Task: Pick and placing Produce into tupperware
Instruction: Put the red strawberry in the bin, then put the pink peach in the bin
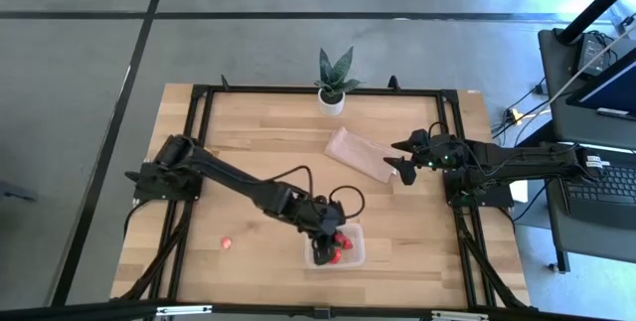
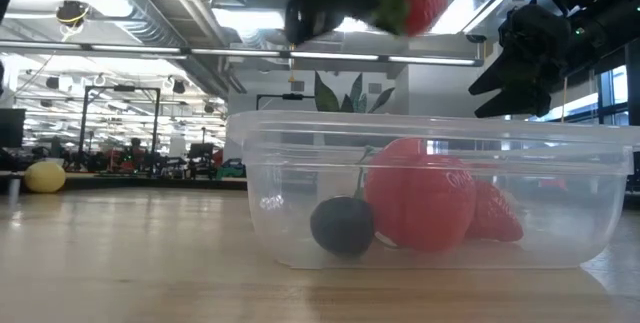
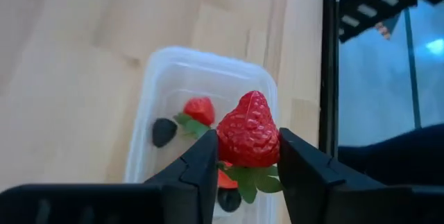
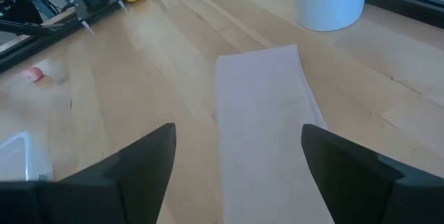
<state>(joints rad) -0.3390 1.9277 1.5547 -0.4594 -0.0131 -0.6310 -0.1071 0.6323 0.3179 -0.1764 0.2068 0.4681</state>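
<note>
left gripper (image 3: 246, 175) sits directly above the tupperware (image 1: 335, 249), fingers (image 3: 198, 175) closed in on a strawberry (image 3: 248, 130), pinching it from both sides, tip pointing away from the wrist, green top down between the fingers. in the low view the held strawberry (image 2: 422, 5) hangs clear above the tupperware (image 2: 430, 193) rim, not touching it.

inside the tupperware: one big strawberry (image 2: 420, 195) near the middle, a smaller one (image 2: 498, 213) touching it, and a dark berry (image 2: 342, 225) just beside the big one, all resting on the floor of the box. left wrist view shows another strawberry (image 3: 200, 110) with its green top, and a dark berry (image 3: 164, 132) next to it, both below the gripper; a second dark berry (image 3: 229, 199) shows partly behind the fingers.

outside the tupperware: a small red fruit (image 1: 227, 243) lies on the table (image 1: 248, 132) well apart from it, on the left arm's side. a yellow fruit (image 2: 45, 176) sits further off on the same side.

right gripper (image 1: 402, 157) is beyond the tupperware, hovering over the near end of a tan sheet (image 1: 360, 153), fingers spread wide, holding nothing. sheet lies flat. past the sheet, at the far table edge, a potted plant (image 1: 334, 82) in a white pot.
</note>
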